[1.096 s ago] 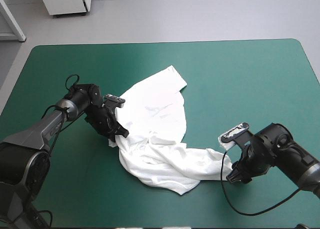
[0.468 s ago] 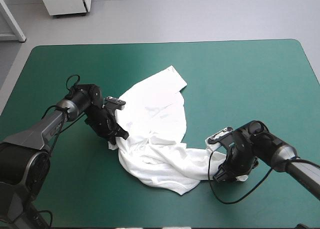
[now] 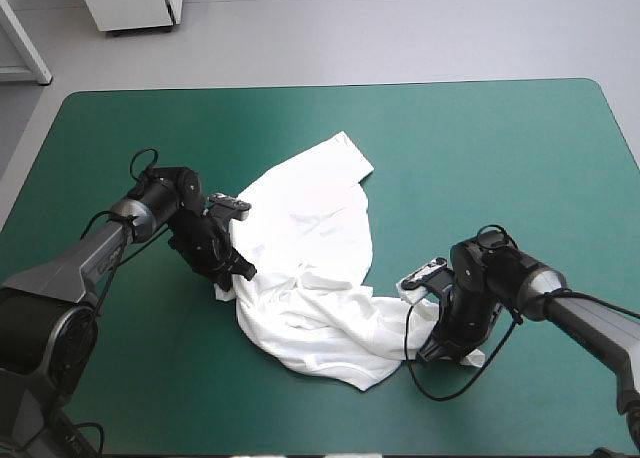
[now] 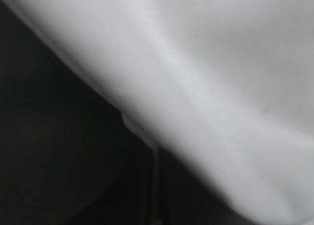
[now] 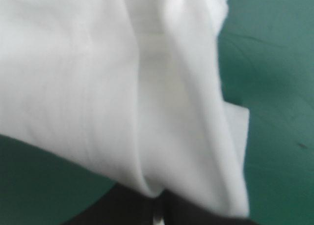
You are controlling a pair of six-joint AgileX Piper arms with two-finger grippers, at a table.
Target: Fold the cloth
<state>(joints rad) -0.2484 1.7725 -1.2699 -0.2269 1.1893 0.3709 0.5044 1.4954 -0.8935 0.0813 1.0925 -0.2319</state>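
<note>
1. White fabric, the T-shirt (image 3: 320, 238), lies crumpled near the middle of the teal-green worktop (image 3: 520, 158). Its long axis runs from 12 o'clock and curves down toward 4 o'clock.
2. My left gripper (image 3: 236, 270) sits at the heap's 9 o'clock edge. Its black fingers (image 4: 98, 185) meet, with the T-shirt pinched between them.
3. My right gripper (image 3: 438, 344) is at the 4 o'clock tail, and its fingers (image 5: 127, 212) are likewise closed on cloth.
4. The bulk lies between both arms. I judge that the twisted folds there may drag when I spread it.
</note>
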